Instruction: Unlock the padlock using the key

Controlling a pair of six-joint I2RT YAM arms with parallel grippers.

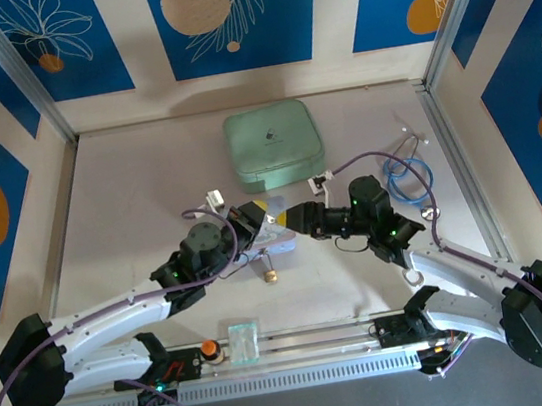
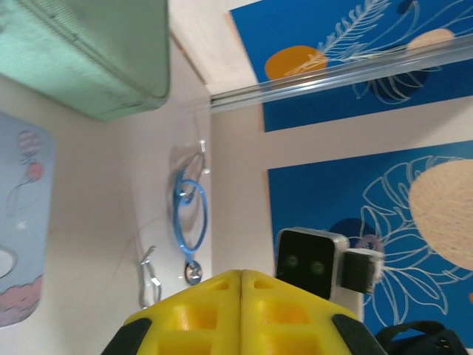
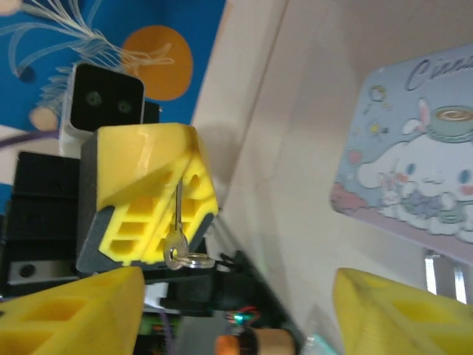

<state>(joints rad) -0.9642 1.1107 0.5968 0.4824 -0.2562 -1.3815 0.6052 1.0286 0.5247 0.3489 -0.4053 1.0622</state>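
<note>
Grips the key (image 3: 175, 242) in the left end effector (image 3: 182, 166), yellow fingers clenched on the shaft, with bow and split ring hanging out below the tips. Points the right end effector (image 3: 236, 318) straight at that key, released, jaws spread wide and holding nothing. Brings the two end effectors nearly tip to tip above the middle of the surface (image 1: 127, 183), close but apart.

Finds the padlock (image 1: 271, 276) lying on the surface toward the near edge from both end effectors, near them and touched by neither. Shows its brass body plainly from the top view, but the shackle is too small there to read as shut or sprung.

Lays the lilac tin (image 3: 414, 170) flat on the surface just under the meeting tips, on the far side of the padlock. Sets a green case (image 1: 273, 145) beyond the tin, toward the far edge. Puts a blue stethoscope (image 2: 191, 214) toward the right edge, well apart from the padlock. Lines a clear box (image 1: 242, 340) and an orange knob (image 1: 209, 349) along the near edge, between the arm bases.
</note>
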